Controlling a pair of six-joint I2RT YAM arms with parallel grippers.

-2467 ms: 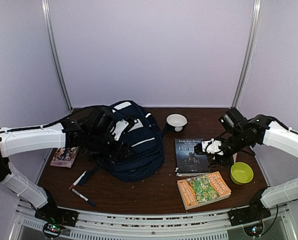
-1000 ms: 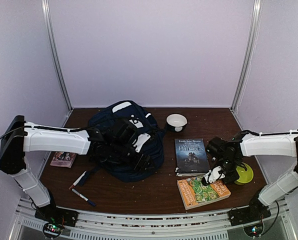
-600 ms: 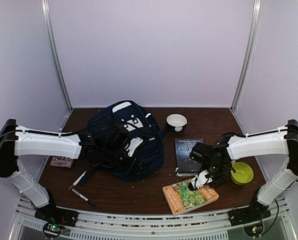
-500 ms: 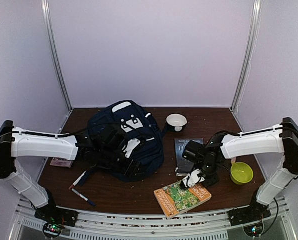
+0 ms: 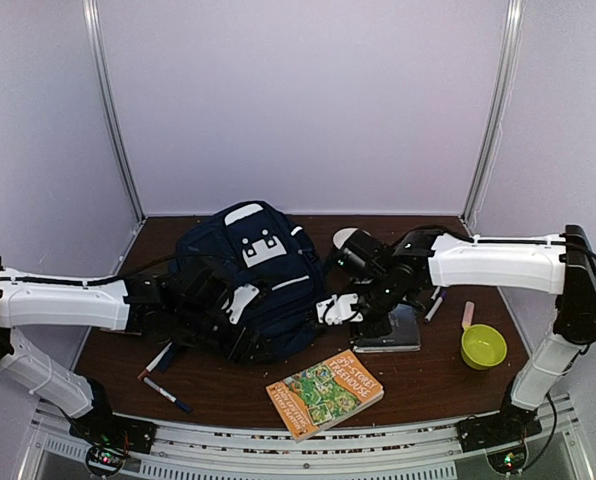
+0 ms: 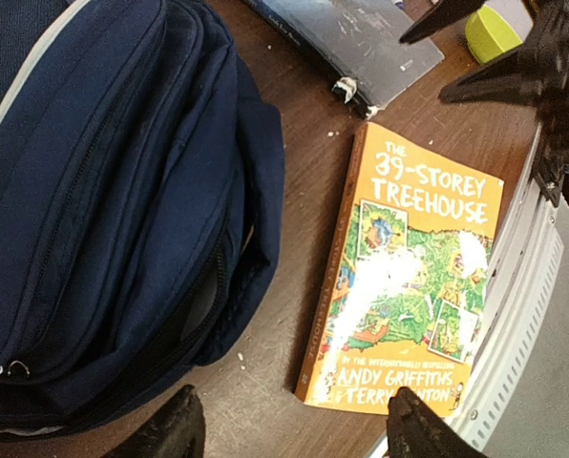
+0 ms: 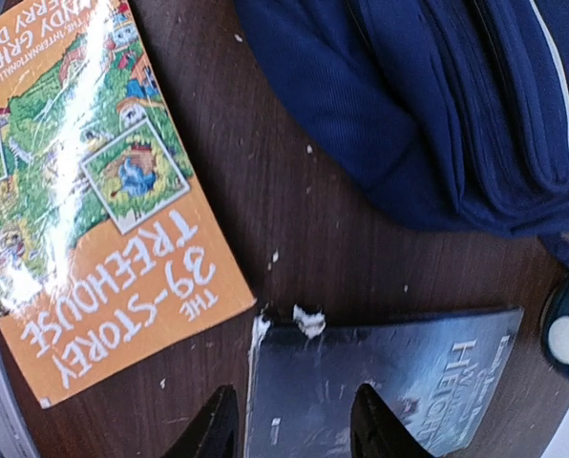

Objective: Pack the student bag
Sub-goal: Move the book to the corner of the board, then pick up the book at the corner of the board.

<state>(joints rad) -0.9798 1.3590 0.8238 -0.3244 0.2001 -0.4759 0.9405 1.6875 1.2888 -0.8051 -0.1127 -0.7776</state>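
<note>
While the soft navy student bag is slumping left of table centre, its zip pocket is gaping, contents seemingly too dark to tell. Left gripper and right gripper are hanging spread and empty above glossy paperbacks.

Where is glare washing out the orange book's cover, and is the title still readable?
Left wrist view: a white streak runs down the middle of the orange book, blotting the picture; the title above is readable. Right wrist view: sheen over the artwork at upper left, title clear. Top view: no obvious glare, lettering too small to read.
</note>
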